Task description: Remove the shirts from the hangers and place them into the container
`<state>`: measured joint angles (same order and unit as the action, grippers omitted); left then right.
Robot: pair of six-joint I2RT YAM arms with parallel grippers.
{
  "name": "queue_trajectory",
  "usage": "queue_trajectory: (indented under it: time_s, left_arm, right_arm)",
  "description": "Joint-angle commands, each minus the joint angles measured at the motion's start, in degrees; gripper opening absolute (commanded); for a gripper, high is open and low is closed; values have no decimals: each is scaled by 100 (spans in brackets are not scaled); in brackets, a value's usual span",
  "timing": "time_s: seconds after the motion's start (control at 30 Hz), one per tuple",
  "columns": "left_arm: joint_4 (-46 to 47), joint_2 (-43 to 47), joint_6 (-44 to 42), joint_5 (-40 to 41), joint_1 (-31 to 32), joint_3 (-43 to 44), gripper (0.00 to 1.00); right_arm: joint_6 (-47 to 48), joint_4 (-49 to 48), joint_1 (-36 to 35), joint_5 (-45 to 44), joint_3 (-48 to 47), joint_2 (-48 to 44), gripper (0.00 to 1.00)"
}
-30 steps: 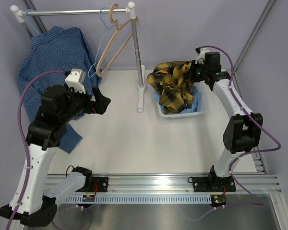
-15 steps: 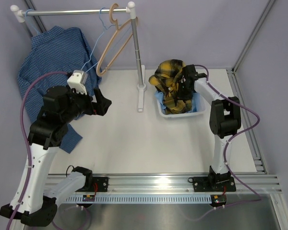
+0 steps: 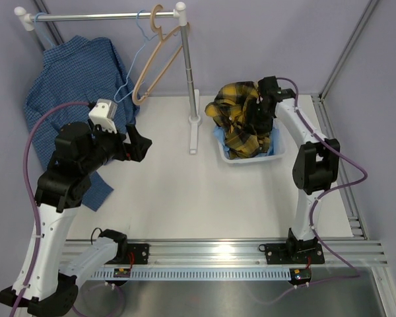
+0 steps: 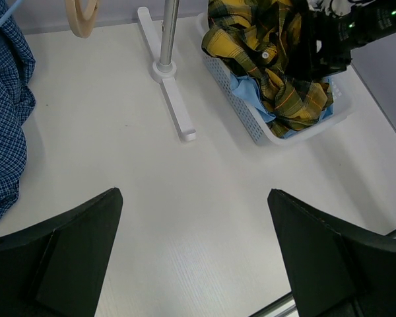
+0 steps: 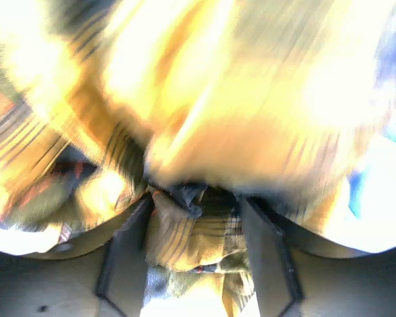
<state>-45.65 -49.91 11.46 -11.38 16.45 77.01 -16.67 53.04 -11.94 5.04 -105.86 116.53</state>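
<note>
The yellow-and-black plaid shirt (image 3: 241,119) (image 4: 264,46) is heaped in the white container (image 3: 278,154) (image 4: 247,122), over a light blue shirt (image 4: 246,88). My right gripper (image 3: 261,109) (image 5: 195,205) is low in that heap. Its jaws stand apart, open, with loose plaid cloth (image 5: 198,231) lying between them. The dark blue checked shirt (image 3: 72,72) (image 4: 3,125) hangs at the rail's left end. A tan hanger (image 3: 155,66) and a light-blue wire hanger (image 3: 133,72) hang bare. My left gripper (image 3: 137,140) (image 4: 195,191) is open over bare table, right of the dark blue shirt.
The white-and-metal rack rail (image 3: 105,16) runs along the back, its post (image 3: 187,66) and foot (image 3: 193,135) (image 4: 175,109) standing between my two arms. A metal frame post (image 3: 346,49) rises at the back right. The right wrist view is blurred.
My right arm moved down, lowering the plaid shirt further into the container. Its jaws have parted from shut. The left arm barely shifted.
</note>
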Motion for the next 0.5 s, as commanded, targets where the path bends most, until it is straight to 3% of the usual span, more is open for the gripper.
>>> queue_trajectory:
  time_s: [0.0, 0.27, 0.47]
  left_arm:
    - [153, 17, 14, -119, -19, 51, 99]
    - [144, -10, 14, -67, -19, 112, 99]
    - [144, 95, -4, 441, -19, 200, 99]
  right_arm:
    - [278, 453, 34, -266, -522, -902, 66]
    - [585, 226, 17, -143, -787, -1773, 73]
    - [673, -513, 26, -476, -277, -3020, 97]
